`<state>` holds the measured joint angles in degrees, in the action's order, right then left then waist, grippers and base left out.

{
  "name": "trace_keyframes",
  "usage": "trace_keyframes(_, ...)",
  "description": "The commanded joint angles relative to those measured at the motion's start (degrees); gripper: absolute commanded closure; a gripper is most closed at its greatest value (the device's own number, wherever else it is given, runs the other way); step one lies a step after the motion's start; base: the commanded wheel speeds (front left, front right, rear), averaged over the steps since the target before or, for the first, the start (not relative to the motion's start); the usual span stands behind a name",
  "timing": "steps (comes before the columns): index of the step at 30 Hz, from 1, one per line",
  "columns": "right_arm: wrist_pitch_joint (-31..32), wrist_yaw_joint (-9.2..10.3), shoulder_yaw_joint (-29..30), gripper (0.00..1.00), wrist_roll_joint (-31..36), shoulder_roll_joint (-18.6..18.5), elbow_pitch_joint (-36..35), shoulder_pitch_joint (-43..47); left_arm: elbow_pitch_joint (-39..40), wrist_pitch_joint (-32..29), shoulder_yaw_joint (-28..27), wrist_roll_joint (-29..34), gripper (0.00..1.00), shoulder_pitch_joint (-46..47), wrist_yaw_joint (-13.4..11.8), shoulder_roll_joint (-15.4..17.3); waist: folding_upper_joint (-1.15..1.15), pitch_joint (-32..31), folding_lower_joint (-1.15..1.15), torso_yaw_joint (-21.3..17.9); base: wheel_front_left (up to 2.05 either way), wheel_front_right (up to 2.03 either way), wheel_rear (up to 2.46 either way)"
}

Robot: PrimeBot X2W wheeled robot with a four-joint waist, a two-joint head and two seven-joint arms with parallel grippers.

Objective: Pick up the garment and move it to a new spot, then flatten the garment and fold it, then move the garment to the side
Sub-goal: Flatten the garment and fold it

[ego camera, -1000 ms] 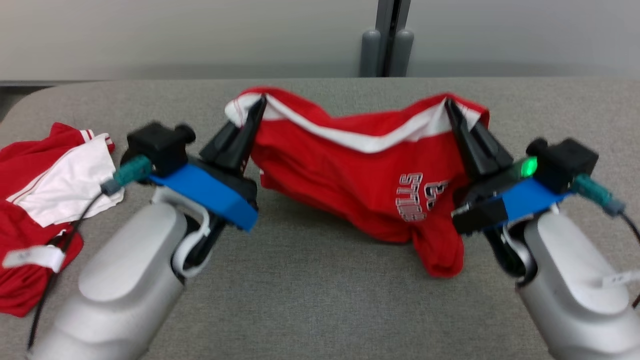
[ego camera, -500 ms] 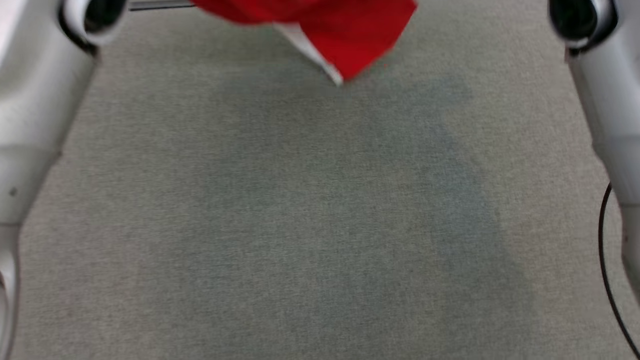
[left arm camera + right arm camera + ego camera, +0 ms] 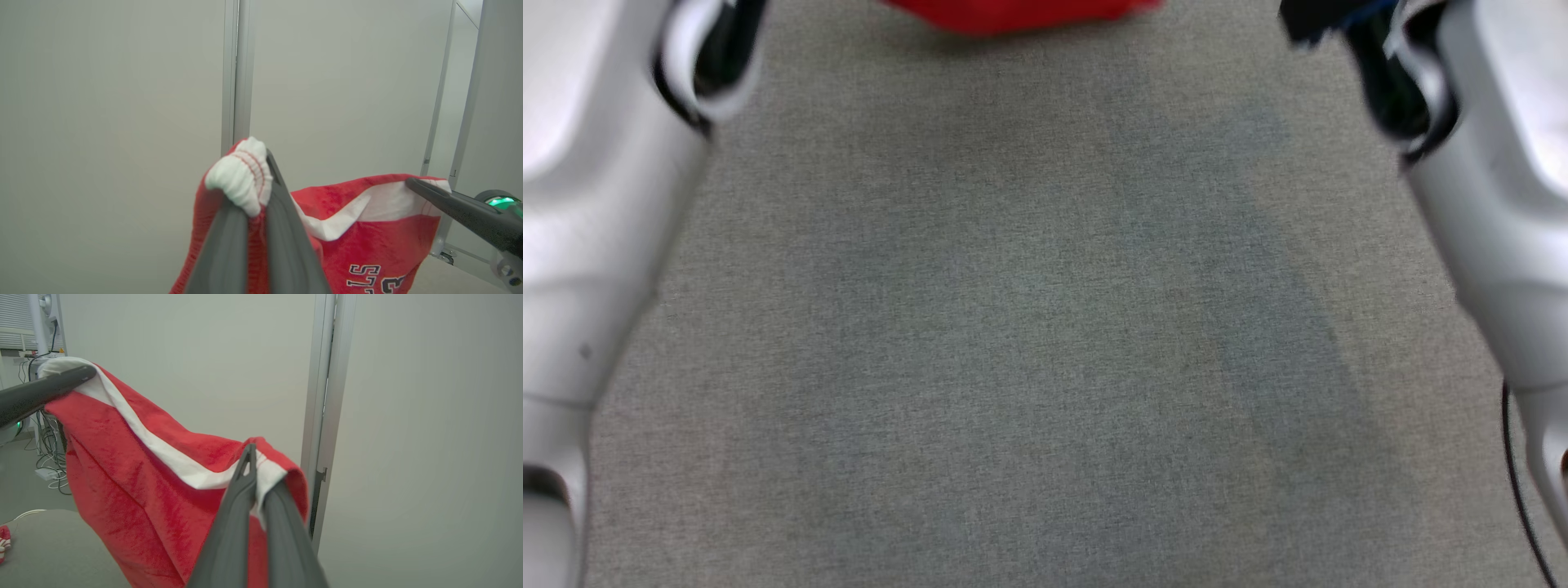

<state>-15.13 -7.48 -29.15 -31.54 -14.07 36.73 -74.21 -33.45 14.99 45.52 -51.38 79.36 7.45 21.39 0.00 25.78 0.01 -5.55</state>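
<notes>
The garment [image 3: 367, 237] is red with a white waistband and dark lettering, and it hangs stretched in the air between both grippers. In the left wrist view my left gripper [image 3: 261, 171] is shut on one bunched corner of the waistband. My right gripper [image 3: 251, 451] is shut on the other corner in the right wrist view. Each wrist view also catches the other gripper at the far end of the band: the right gripper [image 3: 412, 184] and the left gripper [image 3: 88, 373]. The head view has the garment's lower edge [image 3: 1021, 10] at the top, between my pale forearms [image 3: 596, 204].
The grey cloth-covered table [image 3: 1013, 327] lies below the garment. A plain wall with a metal post [image 3: 235, 69] stands behind. Another red and white garment [image 3: 2, 543] lies at the table's far left. Cables [image 3: 45, 457] trail on the floor beyond, and a black cable [image 3: 1515, 474] runs along my right arm.
The head camera has tilted down to the near table. The garment, which sagged onto the table a second ago, now hangs lifted, and its lower edge has risen further in the last half second.
</notes>
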Motion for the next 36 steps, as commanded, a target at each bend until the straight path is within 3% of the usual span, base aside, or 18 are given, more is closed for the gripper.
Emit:
trace_keyframes(1,0.0,-0.03,-1.0,1.00,-0.6,-0.5,-0.6,2.8,0.7,0.3,-0.4,0.3,1.00,-3.9,0.0,-0.1,0.00,-0.2,-0.01,0.3,0.00,0.00,0.00)
trace_keyframes(9,0.0,-0.03,-5.9,1.00,-2.9,-2.7,-7.2,20.9,7.7,0.3,-6.0,4.7,1.00,-25.6,0.0,-0.2,0.00,-3.4,-0.01,2.1,0.00,0.00,0.00)
trace_keyframes(14,0.0,-0.02,-9.9,1.00,-4.1,-6.6,-12.9,32.1,11.8,0.3,-8.5,8.2,1.00,-40.1,0.0,0.1,0.00,-6.9,-0.01,3.1,0.00,0.00,0.00)
trace_keyframes(24,0.0,-0.02,-8.0,1.00,-7.0,-11.1,-20.6,51.1,15.3,0.3,-7.2,11.1,1.00,-59.9,0.0,1.4,0.00,-12.8,-0.01,4.5,0.00,0.00,0.00)
trace_keyframes(36,0.0,-0.03,-1.1,1.00,-6.6,-11.3,-30.0,71.3,20.2,0.3,-7.4,12.1,1.00,-72.5,0.0,2.4,0.00,-17.8,-0.01,6.0,0.00,0.00,0.00)
